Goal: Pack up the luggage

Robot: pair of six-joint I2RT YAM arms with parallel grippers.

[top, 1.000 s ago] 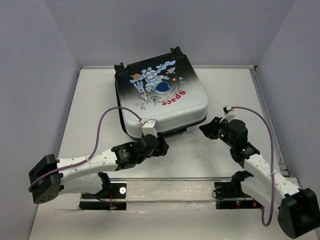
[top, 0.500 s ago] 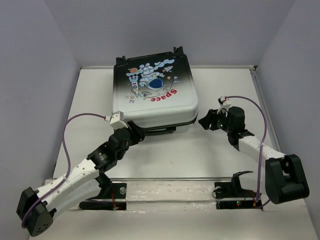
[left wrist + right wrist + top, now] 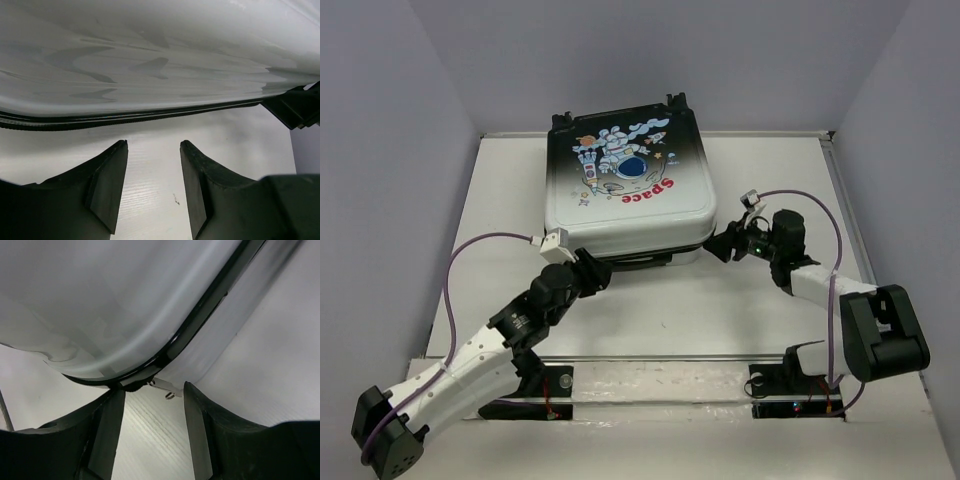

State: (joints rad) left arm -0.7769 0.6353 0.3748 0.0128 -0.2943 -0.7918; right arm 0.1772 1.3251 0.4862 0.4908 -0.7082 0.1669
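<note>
The luggage (image 3: 625,190) lies flat and closed at the back middle of the table, astronaut print and red "Space" facing up. My left gripper (image 3: 601,276) is open and empty just before its near edge; in the left wrist view the white shell (image 3: 150,55) and black zip seam (image 3: 125,119) fill the top, above my open left gripper (image 3: 152,147). My right gripper (image 3: 715,245) is open at the near right corner. In the right wrist view my right gripper (image 3: 154,395) has a small metal zip pull (image 3: 167,390) hanging from the seam (image 3: 200,315) between the fingertips.
The white table (image 3: 720,310) has a raised rim on the right side (image 3: 850,220) and grey walls behind and on both sides. Both arm bases sit on a rail at the near edge (image 3: 660,375). Purple cables loop over both arms.
The left arm swung from the case's near middle to its near left edge. The right gripper moved left to the near right corner. The case turned squarer and slid back a little.
</note>
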